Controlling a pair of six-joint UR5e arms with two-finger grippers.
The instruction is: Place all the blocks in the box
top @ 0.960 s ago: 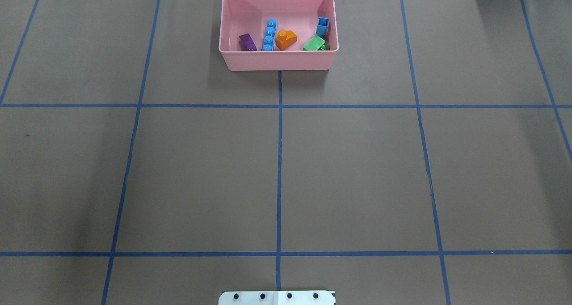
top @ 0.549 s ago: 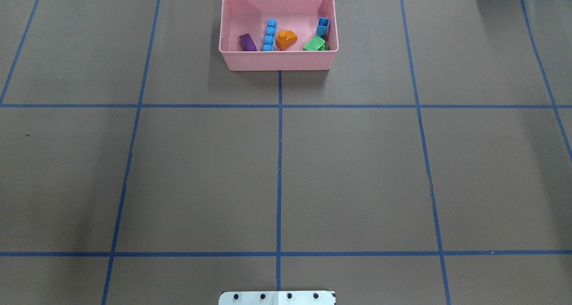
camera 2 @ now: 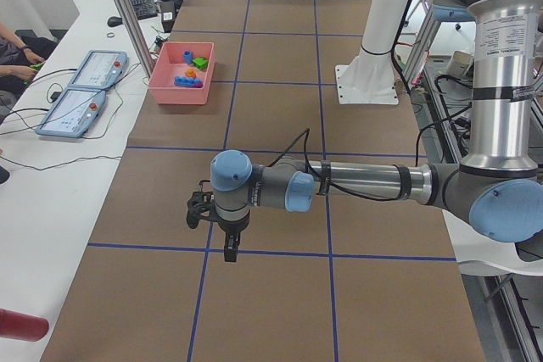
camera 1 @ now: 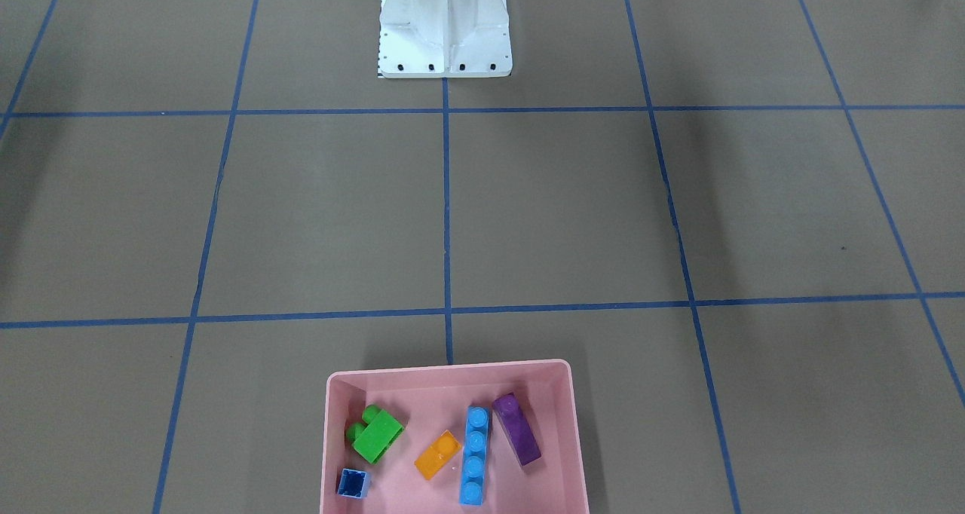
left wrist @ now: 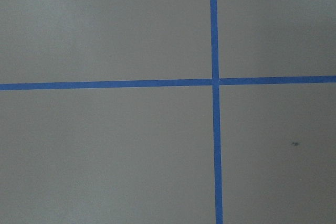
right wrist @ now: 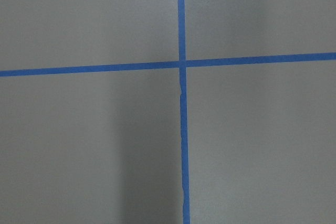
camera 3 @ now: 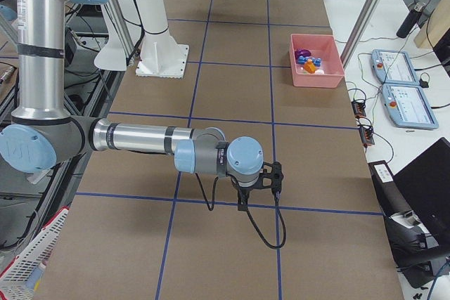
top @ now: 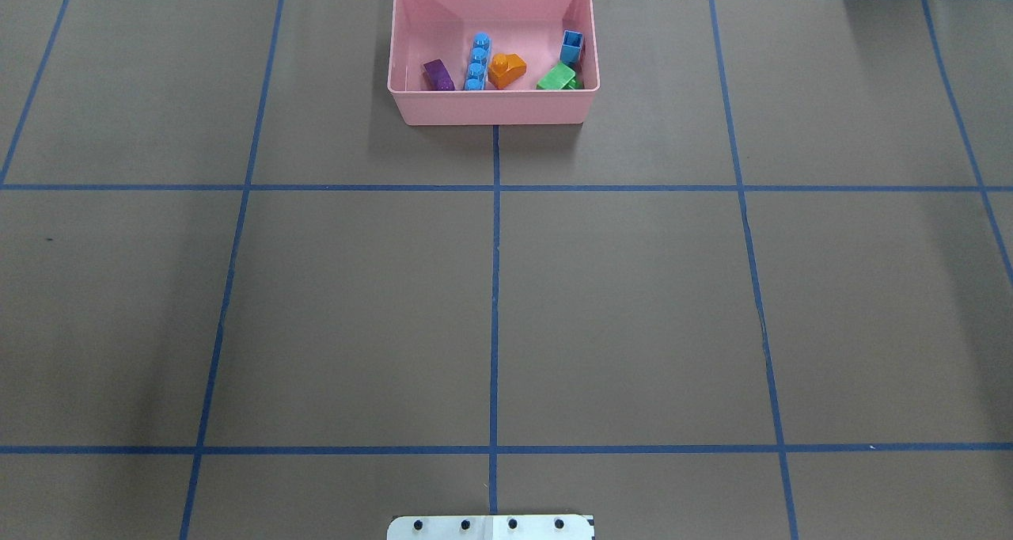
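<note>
The pink box [top: 491, 106] stands at the table's far middle edge; it also shows in the front-facing view [camera 1: 452, 371]. In it lie the purple block [top: 438, 74], the long blue block [top: 477, 62], the orange block [top: 506, 69], the green block [top: 559, 77] and the tiny blue block [top: 571, 47]. No block shows on the table outside the box. My left gripper [camera 2: 227, 247] and my right gripper [camera 3: 244, 205] hover over the table far from the box, seen only in the side views. I cannot tell whether they are open or shut.
The white robot base [camera 1: 445, 24] stands at the near middle edge of the table. Blue tape lines [top: 495, 287] grid the brown table. Tablets [camera 2: 89, 69] and cables lie on the side bench beyond the box.
</note>
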